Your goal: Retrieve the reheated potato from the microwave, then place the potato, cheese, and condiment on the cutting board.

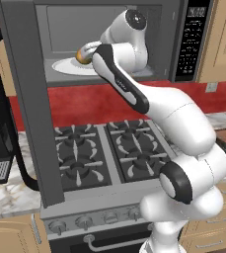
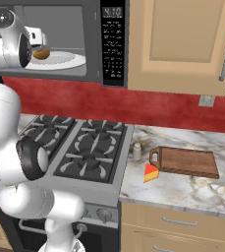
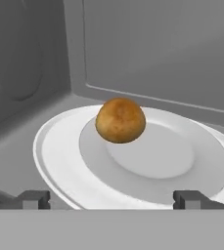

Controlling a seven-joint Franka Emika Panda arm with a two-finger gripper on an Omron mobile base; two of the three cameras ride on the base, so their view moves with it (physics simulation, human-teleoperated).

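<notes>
I see the large dark grey microwave (image 1: 109,39) with its wide door swung open toward me and its black button panel at the right. My white arm reaches up over the black gas stove (image 2: 79,147) and into the cavity. Inside lies the round white plate (image 3: 182,166), and the small golden-brown potato (image 3: 120,120) sits on it, a little off the plate's middle.

On the marbled desk (image 2: 182,192) right of the stove lies the flat reddish-brown wooden cutting board (image 2: 187,162), its looped handle pointing toward the stove. The tiny yellow-orange cheese wedge (image 2: 151,173) with a red edge rests just beside the handle end, on the desk and not on the board. The small pale grey condiment shaker (image 2: 137,151) stands upright between the stove and the board's handle, also on the desk.

My fingers (image 3: 111,199) are spread wide, holding nothing. In the hand view the two tips (image 3: 34,199) stand low at the plate's near rim, with the potato ahead of them and apart from both.
</notes>
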